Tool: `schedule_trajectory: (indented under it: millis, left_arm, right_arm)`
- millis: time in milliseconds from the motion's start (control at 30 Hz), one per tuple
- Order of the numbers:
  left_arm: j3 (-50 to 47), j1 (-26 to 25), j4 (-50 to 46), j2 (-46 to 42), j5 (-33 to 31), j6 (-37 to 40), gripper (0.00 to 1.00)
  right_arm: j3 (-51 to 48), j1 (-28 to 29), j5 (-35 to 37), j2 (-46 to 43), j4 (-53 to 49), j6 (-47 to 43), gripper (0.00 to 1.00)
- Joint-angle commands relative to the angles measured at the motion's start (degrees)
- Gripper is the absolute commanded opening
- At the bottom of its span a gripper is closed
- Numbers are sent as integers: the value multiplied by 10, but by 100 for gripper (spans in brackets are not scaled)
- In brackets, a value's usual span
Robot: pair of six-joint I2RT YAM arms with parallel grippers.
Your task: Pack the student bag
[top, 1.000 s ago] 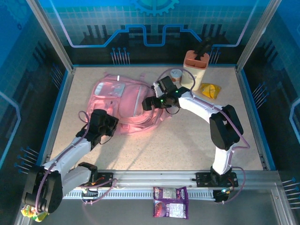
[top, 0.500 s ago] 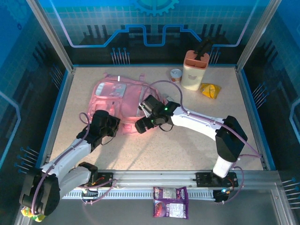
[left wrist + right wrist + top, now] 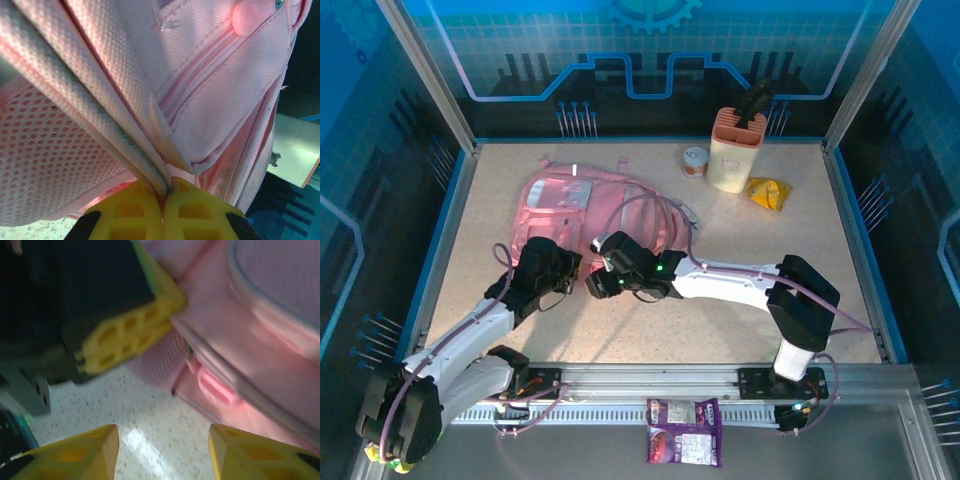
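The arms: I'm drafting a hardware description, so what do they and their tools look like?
The left arm and right arm have white shells, black joints and looping lilac cables. A green light glows by the right wrist. The left tool and right tool have yellow cut-out fingers.

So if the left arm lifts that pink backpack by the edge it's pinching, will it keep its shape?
Probably not: the backpack lies flat and creased, so it would likely sag. The fabric folded in the left gripper looks soft and thin. It seems light, lying so flat.
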Motion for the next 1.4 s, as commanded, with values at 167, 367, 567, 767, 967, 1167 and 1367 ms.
schedule_trajectory:
  millis: [167,367,567,767,967,1167,1367]
  left_arm:
    - [30,-17,48,-4,42,-8,0]
    - [32,-18,50,-3,46,-10,0]
    - [34,-19,54,-3,53,-13,0]
    - [35,-27,71,-7,64,-25,0]
    - [35,-29,74,-12,72,-34,0]
    - [32,-28,37,-31,41,-22,0]
    - [24,-21,20,-40,25,-17,0]
  right_arm:
    - [-5,11,104,44,81,71,38]
    - [2,15,143,69,114,62,31]
    - [-8,23,167,82,157,33,28]
    - [5,25,168,91,197,-28,26]
    - [18,19,192,92,200,-64,18]
    - [2,20,208,61,167,-59,7]
    - [-13,20,183,26,94,-28,0]
